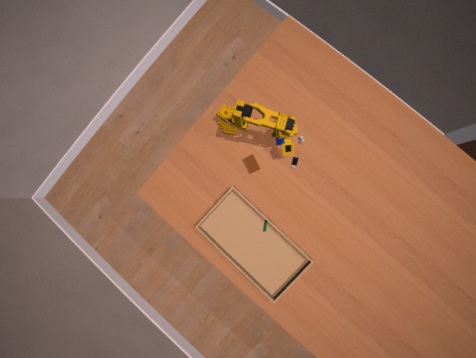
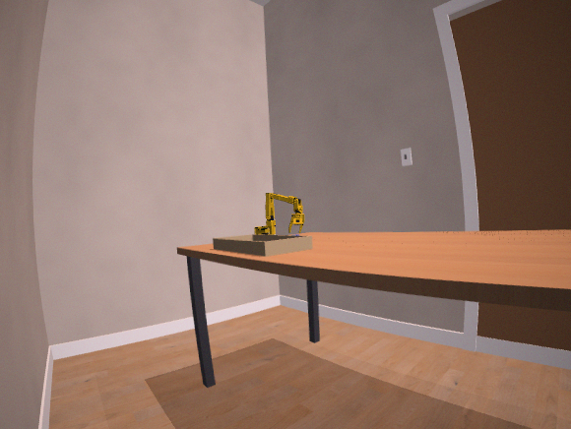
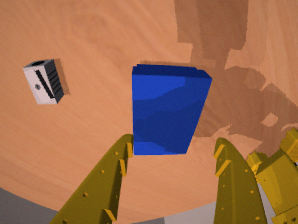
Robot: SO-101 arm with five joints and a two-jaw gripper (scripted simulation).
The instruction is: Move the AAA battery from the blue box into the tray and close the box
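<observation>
Arm: yellow SO-101 (image 1: 263, 117) on the wooden table (image 1: 369, 197), reaching out and bent down over the blue box.
Gripper (image 3: 174, 152): pointing down, jaws partly spread, nothing between them. Blue box sits just past the tips, a sliver of table showing only on the right, left edge meeting the jaw tip in wrist view.
Blue box (image 3: 168, 108): on the table under the wrist, lid on; looks closed and level from above. In top view only a corner of blue (image 1: 280, 141) peeks out beside the yellow wrist.
AAA battery (image 1: 265, 225): green, small, lying flat inside the tray, toward the long wall nearer the arm, about mid-length. Well apart from the box.
Tray (image 1: 213, 207): tan, rectangular, low rim, sits between arm and table edge. Battery is the only thing seen in it.
Brown square (image 1: 251, 163): flat on the table betw. arm base and tray; can't tell what it is.
Black-and-white item (image 1: 295, 162): small, near the gripper; same sort of thing at left in wrist view (image 3: 44, 82), white body w/ dark face. Not identifiable.
White bit (image 1: 301, 139): tiny, just beside the wrist. Too small to name.
Exterior view: arm (image 2: 283, 213) stands behind the tray (image 2: 266, 244); box mostly hidden by the rim.
</observation>
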